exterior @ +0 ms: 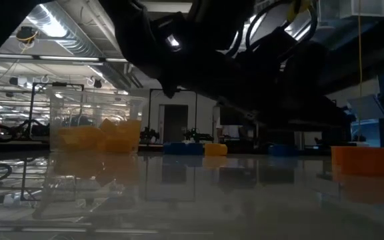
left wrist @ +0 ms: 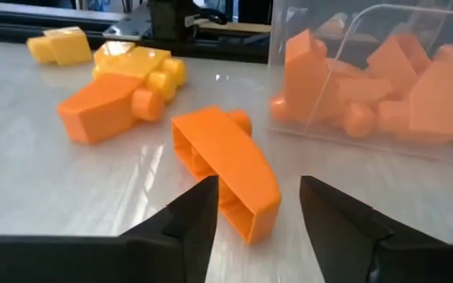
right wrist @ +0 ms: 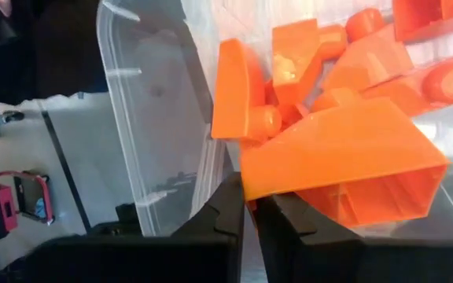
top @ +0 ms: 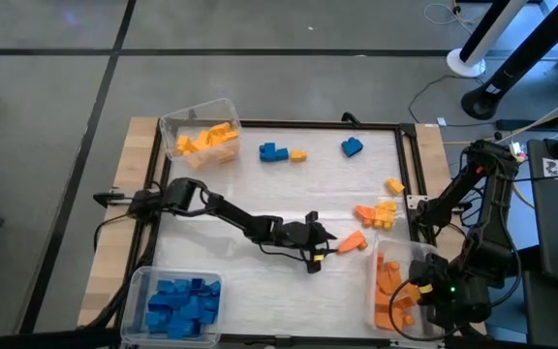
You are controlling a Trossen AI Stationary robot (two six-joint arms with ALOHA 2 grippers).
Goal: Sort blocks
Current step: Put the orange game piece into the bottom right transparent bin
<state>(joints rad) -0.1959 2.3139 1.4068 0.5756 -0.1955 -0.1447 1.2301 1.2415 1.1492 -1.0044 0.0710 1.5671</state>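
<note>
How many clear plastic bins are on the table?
3: one with yellow blocks at the far left corner, one with blue blocks at the near left, one with orange blocks at the near right.

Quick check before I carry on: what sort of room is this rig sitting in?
Probably a robotics lab or workshop: bare ceiling lights, equipment stands and cables on grey floor, and a framed work table with clear sorting bins.

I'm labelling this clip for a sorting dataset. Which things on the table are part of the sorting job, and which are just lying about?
Part of the job:
- orange block between the open left gripper fingers
- loose blue blocks
- loose yellow blocks
- clear bins of yellow, blue, orange
- right gripper, shut, at the orange bin

Just lying about:
- cables
- stand base
</note>
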